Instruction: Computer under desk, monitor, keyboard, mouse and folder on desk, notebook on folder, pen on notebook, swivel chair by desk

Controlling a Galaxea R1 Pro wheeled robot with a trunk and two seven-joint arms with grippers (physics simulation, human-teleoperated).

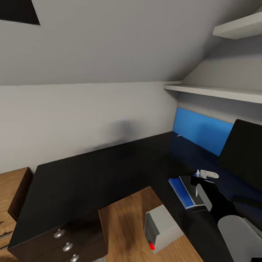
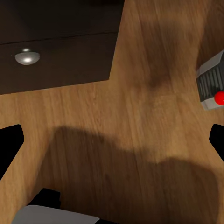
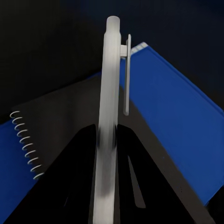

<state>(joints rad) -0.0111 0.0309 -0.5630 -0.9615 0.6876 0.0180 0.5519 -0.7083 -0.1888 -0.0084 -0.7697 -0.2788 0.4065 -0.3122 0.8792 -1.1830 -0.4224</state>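
White pen (image 3: 110, 93) in right pincer (image 3: 106, 144), notebook (image 3: 60, 126) (half-hidden)

a sloped grey-white ceiling (image 1: 120, 40) comes down to a low pale wall (image 1: 83, 116), with a dark skylight corner (image 1: 18, 11) at the upper left. two white shelves (image 1: 214, 91) are fixed on the right wall, one above the other, and under them runs a long blue wall panel (image 1: 202, 129). the floor (image 1: 123, 222) is light wood planks (a soft shadow lies on it). at the far left stands a low light-wood cabinet (image 1: 12, 189).
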